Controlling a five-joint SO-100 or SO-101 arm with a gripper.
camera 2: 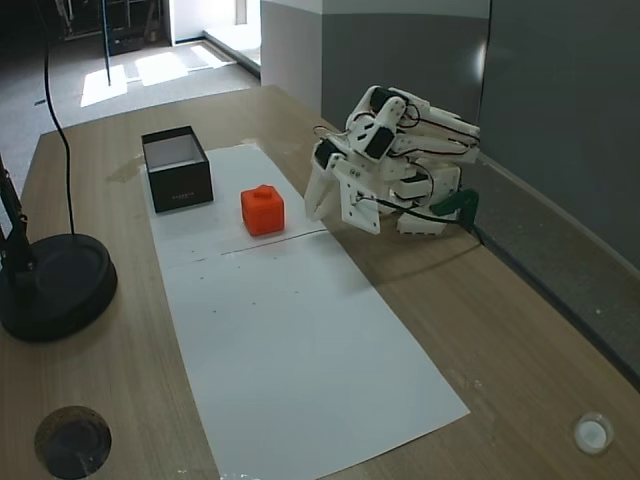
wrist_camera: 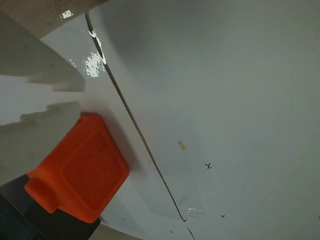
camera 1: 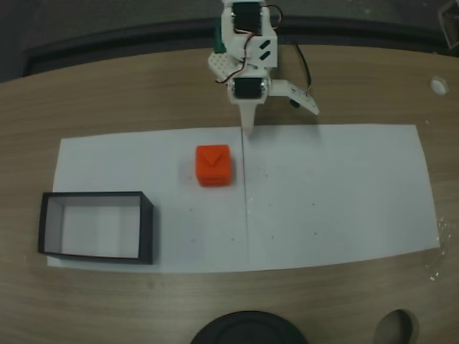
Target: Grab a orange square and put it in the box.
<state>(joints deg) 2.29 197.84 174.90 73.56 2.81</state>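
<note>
1. Fingers (camera 1: pixel 276 113) closed, empty, parked low at the back edge of the white paper (camera 1: pixel 337 193); tips together near the worktop (camera 1: pixel 143 93) in a fixed view.
2. Step in hand, judged: approach and grasp. Nothing gripped yet.
3. Orange square (camera 1: pixel 214 165) resting on the paper, just left of the seam line (camera 1: pixel 245 193) and forward-left of the fingers in a fixed view; apart from them, no contact. Same gap visible in another fixed view (camera 2: pixel 263 210).
4. Wrist view: orange square (wrist_camera: pixel 82 170) low-left, partly behind a white finger (wrist_camera: pixel 35 145). Off-centre, so swing toward it before lowering.
5. Open the fingers wide, centre the cube between them, descend straight down. Avoid nudging it sideways with the lower tip; likely to slide on paper.
6. Clamp on two flat opposite sides, not the rounded edges; knob on the top face irrelevant for grip.
7. Lift clear before travel: box (camera 1: pixel 97 226) walls stand higher than the paper.
8. Box at the front-left corner of the paper in a fixed view, well apart from the cube, open top, white floor bare. Release low over the middle, not near a wall.
9. Dark round base (camera 2: pixel 50 285) beyond the box on the worktop edge; keep the sweep short of it.
</note>
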